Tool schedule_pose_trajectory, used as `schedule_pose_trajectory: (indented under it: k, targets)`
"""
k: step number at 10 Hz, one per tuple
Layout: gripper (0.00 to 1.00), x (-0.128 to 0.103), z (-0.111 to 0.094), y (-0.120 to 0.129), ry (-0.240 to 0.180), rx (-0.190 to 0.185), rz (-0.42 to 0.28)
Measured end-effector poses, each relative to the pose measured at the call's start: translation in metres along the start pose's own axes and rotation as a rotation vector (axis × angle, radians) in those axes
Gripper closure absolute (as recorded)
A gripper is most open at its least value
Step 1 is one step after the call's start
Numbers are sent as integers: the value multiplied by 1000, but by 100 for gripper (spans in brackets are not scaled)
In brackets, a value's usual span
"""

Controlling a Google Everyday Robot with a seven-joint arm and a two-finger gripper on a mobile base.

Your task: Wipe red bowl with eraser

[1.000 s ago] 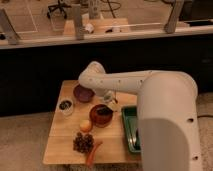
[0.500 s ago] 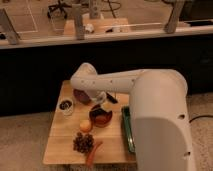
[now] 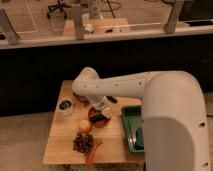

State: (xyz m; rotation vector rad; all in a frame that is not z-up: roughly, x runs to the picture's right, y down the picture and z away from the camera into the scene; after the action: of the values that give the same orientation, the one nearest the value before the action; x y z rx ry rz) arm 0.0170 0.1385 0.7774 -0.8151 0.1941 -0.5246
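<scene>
The end effector (image 3: 103,110) hung over the 12 o'clock rim of the red bowl (image 3: 95,123), mid-worktop (image 3: 60,145); its grip could not be told. A dark thing at the end effector's tip hung over the bowl, its long axis roughly 9-to-3.

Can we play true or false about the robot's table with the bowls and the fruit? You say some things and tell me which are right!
1. The gripper is just above the red bowl. True.
2. The orange sits inside the green tray. False: it lies on the wooden table, next to the red bowl.
3. A small dark thing is over the red bowl, at the gripper's end. True.
4. The grapes are at the far edge of the table. False: they lie near the front edge, in front of the orange.
5. The white cup stands on the table towards the left side of the picture. True.
</scene>
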Motion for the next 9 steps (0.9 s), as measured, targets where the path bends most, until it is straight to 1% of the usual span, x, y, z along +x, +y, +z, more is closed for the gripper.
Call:
schedule_pose_trajectory:
  k: [3,5,9]
  targets:
    - [100,10,7,13,6,-17,-8]
    - [100,25,12,13,20,-28,12]
    - [100,45,11,-10,30,-35,56]
